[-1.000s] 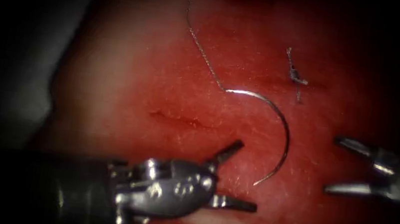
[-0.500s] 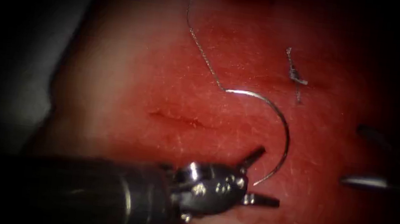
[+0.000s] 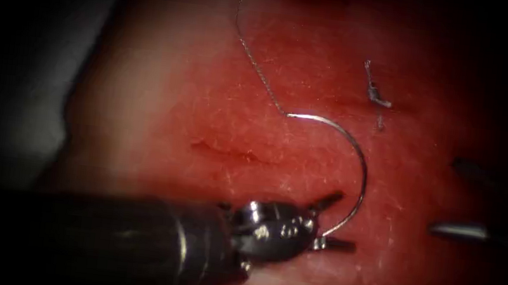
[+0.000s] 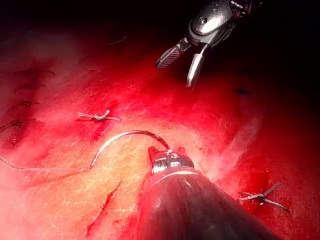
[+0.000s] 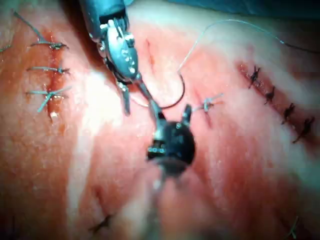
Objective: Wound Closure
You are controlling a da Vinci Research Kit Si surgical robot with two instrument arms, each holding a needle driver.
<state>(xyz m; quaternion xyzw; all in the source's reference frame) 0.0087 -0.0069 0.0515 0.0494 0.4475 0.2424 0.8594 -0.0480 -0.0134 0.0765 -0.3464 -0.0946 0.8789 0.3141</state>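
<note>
The curved needle point(image 3: 361, 158) lies flat on the tissue point(image 3: 208, 92), right of the short cut point(image 3: 227, 152), and is not driven in. Thread point(image 3: 256, 66) runs from its blunt end toward the far side. My left tool point(image 3: 331, 223) reaches in from the lower left; its jaws stand apart, straddling the needle close to its pointed end, and are not closed on it. My right tool point(image 3: 446, 196) hovers open at the right edge, holding nothing. The left wrist view has the needle point(image 4: 125, 135) and the open right tool point(image 4: 192, 55). The right wrist view has the left tool point(image 5: 117, 50) by the needle point(image 5: 177, 97).
A tied stitch with short cut ends point(image 3: 374, 95) sits right of the needle's blunt end. Rows of finished stitches point(image 5: 47, 70) point(image 5: 272, 95) lie on either side in the right wrist view. Dark ground borders the tissue on the left.
My left tool has slid right to the needle's pointed end and its jaws have narrowed around it. The right tool has drawn back to the right. The needle has stayed put.
</note>
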